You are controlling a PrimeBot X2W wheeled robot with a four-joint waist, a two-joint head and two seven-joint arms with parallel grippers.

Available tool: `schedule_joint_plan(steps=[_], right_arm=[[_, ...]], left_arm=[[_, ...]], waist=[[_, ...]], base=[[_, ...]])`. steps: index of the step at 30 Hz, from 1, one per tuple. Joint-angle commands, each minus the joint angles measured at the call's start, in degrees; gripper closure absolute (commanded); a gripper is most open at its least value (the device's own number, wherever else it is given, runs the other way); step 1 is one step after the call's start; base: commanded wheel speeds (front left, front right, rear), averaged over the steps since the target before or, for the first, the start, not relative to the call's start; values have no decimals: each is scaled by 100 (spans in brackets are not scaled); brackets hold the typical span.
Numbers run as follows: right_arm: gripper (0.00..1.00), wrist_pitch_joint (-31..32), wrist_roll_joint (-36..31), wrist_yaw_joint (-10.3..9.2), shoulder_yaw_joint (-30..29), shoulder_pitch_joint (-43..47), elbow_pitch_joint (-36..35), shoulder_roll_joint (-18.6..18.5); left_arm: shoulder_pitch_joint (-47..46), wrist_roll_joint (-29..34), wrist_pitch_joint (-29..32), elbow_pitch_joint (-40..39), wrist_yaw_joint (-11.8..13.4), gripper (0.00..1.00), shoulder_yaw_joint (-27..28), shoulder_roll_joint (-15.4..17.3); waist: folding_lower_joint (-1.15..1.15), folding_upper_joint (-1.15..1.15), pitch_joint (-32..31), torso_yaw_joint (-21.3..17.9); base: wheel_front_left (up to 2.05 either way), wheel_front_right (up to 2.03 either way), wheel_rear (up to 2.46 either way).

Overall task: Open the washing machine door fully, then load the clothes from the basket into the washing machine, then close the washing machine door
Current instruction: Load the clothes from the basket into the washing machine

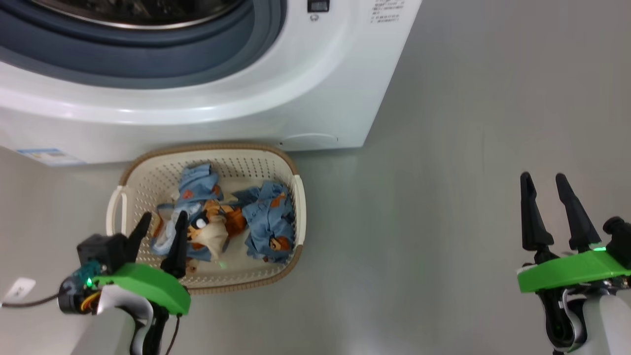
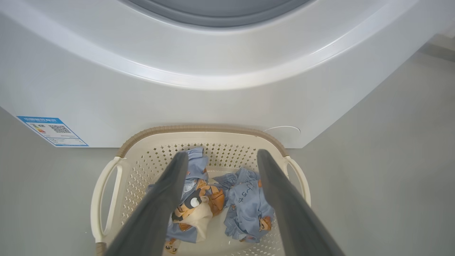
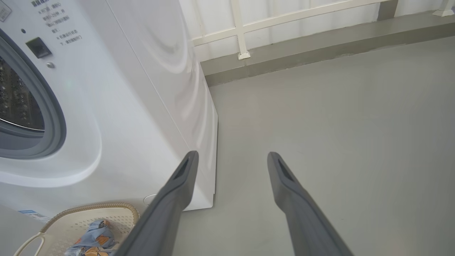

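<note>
The fingers (image 2: 160, 199) of the left gripper (image 1: 164, 217) stand wide apart and hold nothing. They hang over the basket (image 1: 207, 148), pointing mostly forward, and the tips are still well above the fabric. The fingers (image 1: 531, 217) of the right gripper (image 1: 543, 177) are also wide and empty, over the floor (image 1: 443, 222) at the right side of the washing machine (image 1: 197, 118).

The step in hand, we judge, is to take a garment. In the left wrist view two heaps lie between the fingers: one with the beige lining near the one finger, a mostly blue one near the other. If we close here, we catch only air. Better we move a little toward one heap, go down until the tips are sunk in its thick fold, and then close firmly.

The basket sits on the floor, just beside the front of the machine, and it looks light. So we should lift straight up and slowly; if cloth catches in the holes of the wall, the basket may come up too. The mouth of the machine is uncovered above the basket, with the gasket (image 1: 148, 59) and the drum (image 1: 138, 12) bare, so the way is short: up, over the gasket, deep inside, then release.
</note>
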Motion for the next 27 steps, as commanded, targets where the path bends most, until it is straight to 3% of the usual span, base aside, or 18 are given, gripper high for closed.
schedule_joint_plan(steps=[1,27], right_arm=[[0,-69,-46,9,146,-126,-178,9],[0,-69,-80,9,585,-1143,-499,210]], left_arm=[[-270,-48,-36,71,-14,0,67,218],[-2543,-671,-36,2300,-14,0,-1174,747]], waist=[[0,0,408,-31],[0,0,2213,-367]], base=[[0,0,0],[0,0,0]])
